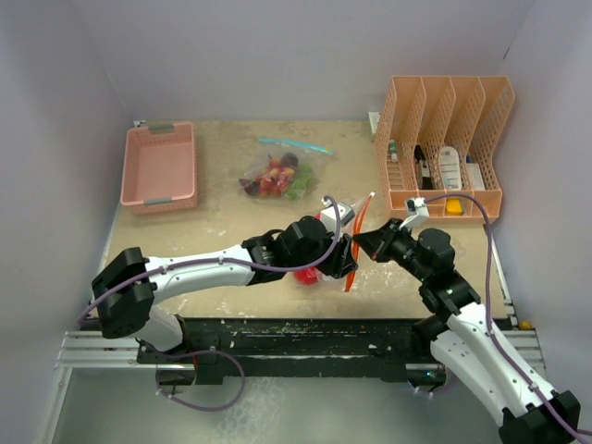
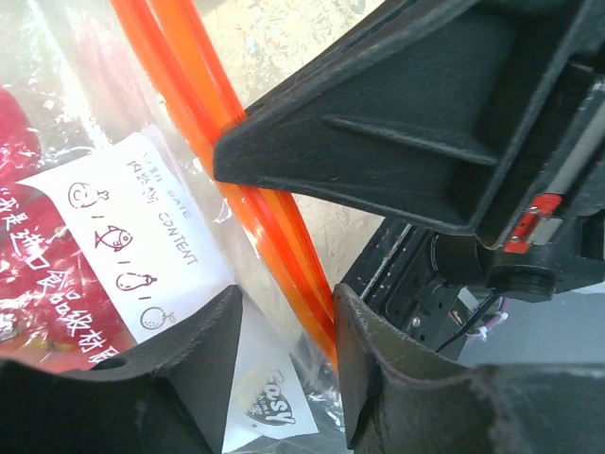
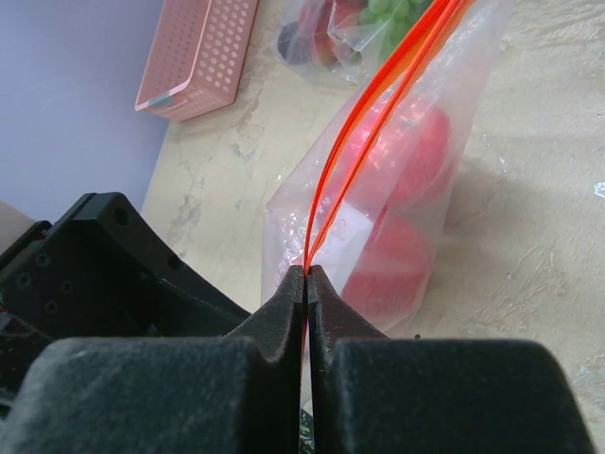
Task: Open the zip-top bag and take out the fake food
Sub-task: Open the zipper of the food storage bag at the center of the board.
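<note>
A clear zip-top bag point(image 1: 314, 270) with an orange zip strip point(image 1: 363, 222) is held up between my two grippers at the table's front middle. Round red fake food point(image 3: 406, 161) shows inside it, also in the left wrist view point(image 2: 38, 284). My right gripper point(image 3: 306, 274) is shut on the orange zip strip point(image 3: 378, 95) partway along it. My left gripper point(image 2: 286, 331) has its fingers apart around the bag's edge; the orange strip point(image 2: 274, 218) touches its right finger. The bag's white label point(image 2: 142, 246) faces it. In the top view the left gripper point(image 1: 335, 242) meets the right gripper point(image 1: 356, 245).
A second clear bag point(image 1: 282, 176) with a teal zip and mixed toy fruit lies at the back middle. A pink basket point(image 1: 159, 166) stands back left. An orange file rack point(image 1: 444, 148) with small items stands back right. White walls enclose the table.
</note>
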You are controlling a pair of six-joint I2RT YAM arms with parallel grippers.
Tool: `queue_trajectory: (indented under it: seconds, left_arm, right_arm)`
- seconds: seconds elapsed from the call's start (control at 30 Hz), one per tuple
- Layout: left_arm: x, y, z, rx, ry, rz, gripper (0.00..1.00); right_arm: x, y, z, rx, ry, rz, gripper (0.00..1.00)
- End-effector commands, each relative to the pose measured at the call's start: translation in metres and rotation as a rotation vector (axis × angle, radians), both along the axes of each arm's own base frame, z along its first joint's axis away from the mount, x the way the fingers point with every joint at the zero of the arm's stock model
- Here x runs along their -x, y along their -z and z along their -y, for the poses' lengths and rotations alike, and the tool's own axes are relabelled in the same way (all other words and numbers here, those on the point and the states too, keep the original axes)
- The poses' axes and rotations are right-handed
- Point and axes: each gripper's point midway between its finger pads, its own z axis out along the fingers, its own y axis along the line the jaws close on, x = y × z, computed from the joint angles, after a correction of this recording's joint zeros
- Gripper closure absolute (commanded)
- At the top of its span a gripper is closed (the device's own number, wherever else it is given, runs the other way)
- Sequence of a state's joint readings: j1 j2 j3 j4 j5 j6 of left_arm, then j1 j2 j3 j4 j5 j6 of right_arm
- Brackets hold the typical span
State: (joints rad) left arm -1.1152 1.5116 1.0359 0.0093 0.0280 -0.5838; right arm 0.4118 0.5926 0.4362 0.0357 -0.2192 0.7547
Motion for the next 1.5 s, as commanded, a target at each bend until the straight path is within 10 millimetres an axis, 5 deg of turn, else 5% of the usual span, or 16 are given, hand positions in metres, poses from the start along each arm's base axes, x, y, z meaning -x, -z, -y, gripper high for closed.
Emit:
queue_trajectory:
  seconds: [0.0, 0.27, 0.37, 0.5, 0.73, 1.2, 1.47]
  left_arm:
    - [-0.008, -0.004, 0.001, -0.005, -0.034, 0.036, 0.55]
    - [-0.01, -0.013, 0.003, 0.016, -0.037, 0.048, 0.93]
    - [-0.009, -0.018, 0.001, 0.023, -0.038, 0.054, 1.0]
    - [-0.008, -0.026, 0.0, 0.046, -0.037, 0.064, 1.0]
    - [-0.01, -0.028, 0.0, 0.045, -0.041, 0.068, 1.0]
    - [-0.011, -0.038, -0.002, 0.062, -0.052, 0.08, 1.0]
    - [-0.011, -0.038, -0.003, 0.06, -0.051, 0.08, 1.0]
  right_arm:
    - [-0.004, -0.031, 0.002, -0.017, 0.011, 0.088, 1.0]
    - [-0.003, -0.028, 0.003, -0.013, 0.013, 0.082, 1.0]
    - [-0.003, -0.025, 0.004, -0.007, 0.021, 0.077, 1.0]
    - [-0.002, -0.02, 0.005, -0.006, 0.023, 0.066, 0.82]
    - [0.002, -0.022, 0.006, -0.024, 0.024, 0.07, 0.71]
    - [0.004, -0.007, 0.008, 0.001, 0.03, 0.036, 0.88]
    - [0.001, -0.007, 0.006, 0.0, 0.022, 0.043, 0.79]
